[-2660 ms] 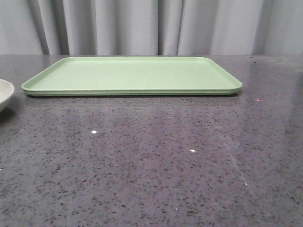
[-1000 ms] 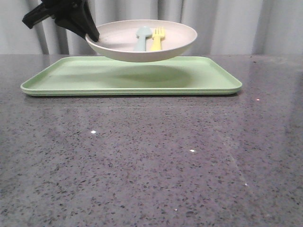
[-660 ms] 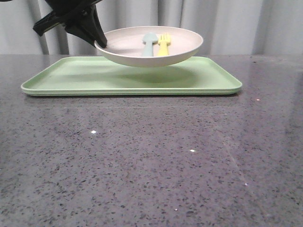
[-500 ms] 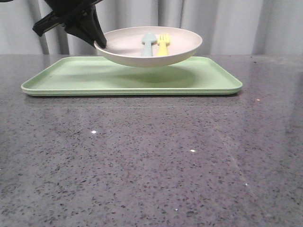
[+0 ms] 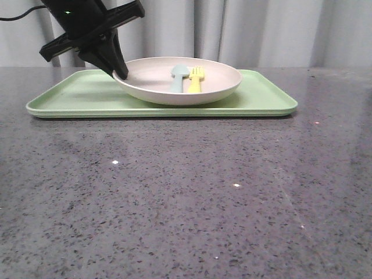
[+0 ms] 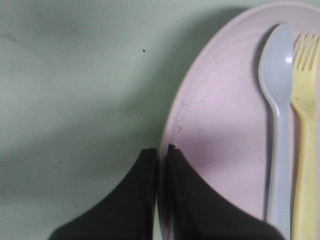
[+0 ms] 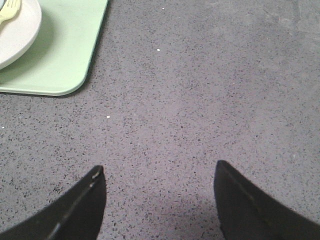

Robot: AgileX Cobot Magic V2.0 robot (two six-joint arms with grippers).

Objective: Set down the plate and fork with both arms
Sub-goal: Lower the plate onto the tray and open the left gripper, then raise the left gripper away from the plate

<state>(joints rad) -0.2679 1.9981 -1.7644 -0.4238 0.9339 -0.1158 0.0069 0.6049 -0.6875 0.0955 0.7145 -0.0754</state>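
1. On the light-green tray [image 5: 256,96], toward its middle, sits the plate [image 5: 157,81], a pale cream-pink shallow dish; in the front view its underside appears to meet the tray surface, though the contact line itself is hard to read.
2. Inside the plate lie the fork [image 5: 195,80] and a pale blue-green spoon [image 5: 178,77], side by side and nearly parallel, the yellow fork just beside the spoon at its 3 o'clock side, tines and spoon bowl pointing toward the curtain [image 5: 279,32].
3. At the plate's 9 o'clock rim, the left gripper [image 5: 120,71] comes down at a slant from the upper left; its dark jaws are pinched on the rim, one finger outside the dish over the tray and one inside it.
4. The left wrist view shows this closely: the two black fingers [image 6: 140,200] stand almost together with only the thin edge of the plate [image 6: 215,120] between them, the spoon [image 6: 277,100] and fork [image 6: 306,140] further in.
5. Well apart from the tray, the right gripper [image 7: 159,172] hangs over bare speckled grey table [image 7: 200,75], its jaws spread wide with nothing between them.
6. In that same view a rounded corner of the tray [image 7: 65,60] and a slice of the plate [image 7: 20,30] lie toward 10 o'clock of the fingers.
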